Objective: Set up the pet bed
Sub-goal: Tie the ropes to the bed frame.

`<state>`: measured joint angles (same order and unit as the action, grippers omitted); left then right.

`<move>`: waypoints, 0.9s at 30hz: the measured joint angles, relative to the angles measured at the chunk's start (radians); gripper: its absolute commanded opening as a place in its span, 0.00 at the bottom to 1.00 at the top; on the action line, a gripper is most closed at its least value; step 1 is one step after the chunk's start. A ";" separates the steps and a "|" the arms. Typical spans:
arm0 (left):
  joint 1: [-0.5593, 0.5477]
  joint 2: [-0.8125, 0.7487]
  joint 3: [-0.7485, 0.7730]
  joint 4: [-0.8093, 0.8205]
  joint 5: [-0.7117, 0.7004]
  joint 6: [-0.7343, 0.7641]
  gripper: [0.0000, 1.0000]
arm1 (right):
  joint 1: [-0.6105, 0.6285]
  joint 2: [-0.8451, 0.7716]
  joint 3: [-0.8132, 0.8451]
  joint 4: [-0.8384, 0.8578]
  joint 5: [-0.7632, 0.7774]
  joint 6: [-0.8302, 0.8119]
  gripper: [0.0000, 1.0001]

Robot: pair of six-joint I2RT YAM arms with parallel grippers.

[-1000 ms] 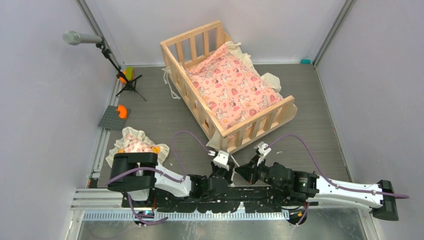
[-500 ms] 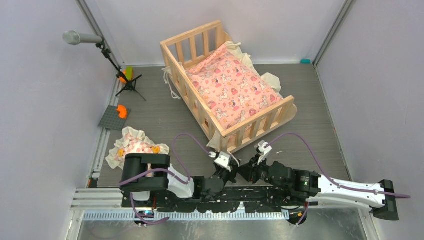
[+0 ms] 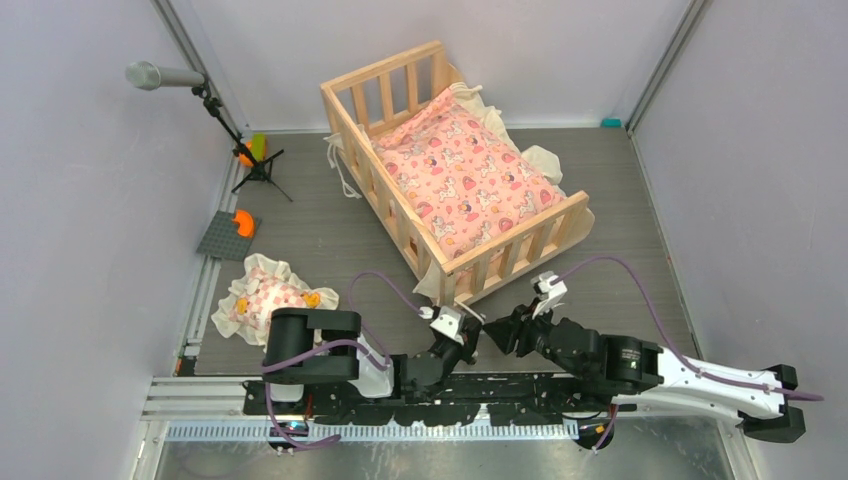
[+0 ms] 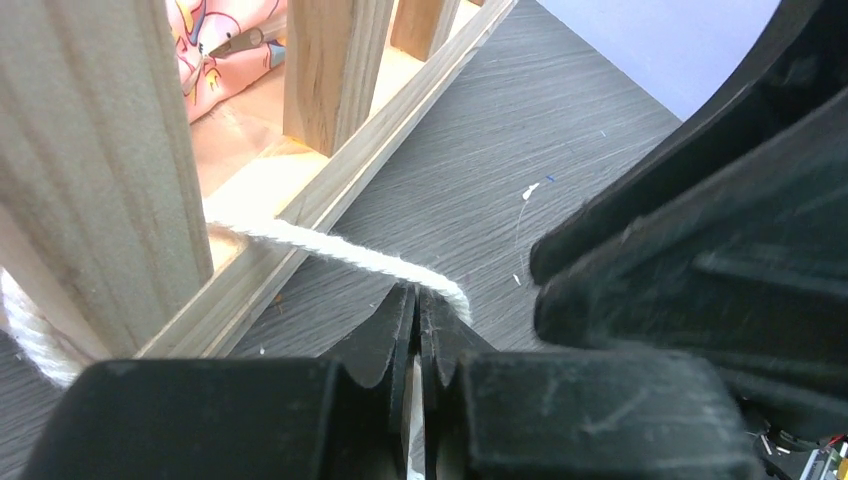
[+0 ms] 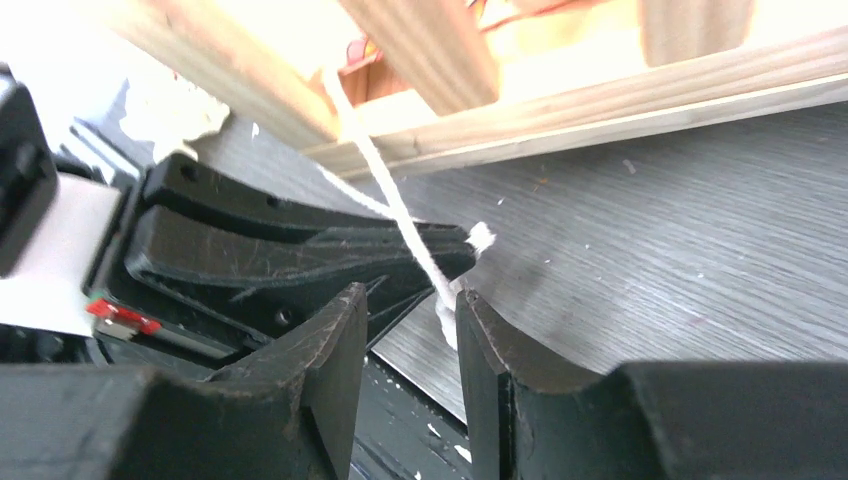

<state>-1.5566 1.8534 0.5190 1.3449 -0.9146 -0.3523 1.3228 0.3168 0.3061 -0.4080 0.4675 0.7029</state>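
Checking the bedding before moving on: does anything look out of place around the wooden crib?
Yes. The small pink frilled pillow lies on the grey table, apart from the pale wooden slatted pet bed. A white cord trails out from the bed's near corner, pinched in the shut left gripper.

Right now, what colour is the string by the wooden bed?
White. The twisted string shows best in the left wrist view.
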 measured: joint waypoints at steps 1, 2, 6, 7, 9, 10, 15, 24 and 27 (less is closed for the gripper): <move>0.001 0.000 0.000 0.004 0.000 0.005 0.05 | 0.000 -0.013 0.014 -0.021 0.024 0.015 0.47; 0.001 0.000 0.000 0.008 0.000 0.011 0.05 | 0.000 -0.023 0.024 -0.037 0.047 0.033 0.47; 0.002 0.000 0.000 0.013 0.002 0.029 0.05 | 0.000 -0.045 0.077 -0.125 0.187 0.154 0.49; 0.002 0.000 0.000 0.014 0.002 0.032 0.05 | 0.000 -0.039 0.086 -0.142 0.211 0.187 0.49; 0.002 0.000 0.000 0.014 0.002 0.043 0.05 | 0.000 0.003 0.111 -0.182 0.262 0.278 0.49; 0.002 0.000 0.000 0.015 0.003 0.047 0.05 | 0.000 0.042 0.126 -0.203 0.284 0.334 0.49; 0.002 0.000 0.000 0.020 0.007 0.050 0.05 | -0.001 0.241 0.172 -0.261 0.313 0.537 0.49; 0.002 0.000 0.000 0.021 0.012 0.051 0.04 | -0.139 0.286 0.147 -0.201 0.233 0.698 0.49; 0.002 0.000 0.000 0.021 0.018 0.051 0.04 | -0.242 0.256 0.103 -0.148 0.145 0.709 0.50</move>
<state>-1.5547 1.8534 0.5190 1.3655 -0.8963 -0.3008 1.0809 0.5732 0.4091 -0.5560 0.6121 1.4117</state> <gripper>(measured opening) 0.044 0.493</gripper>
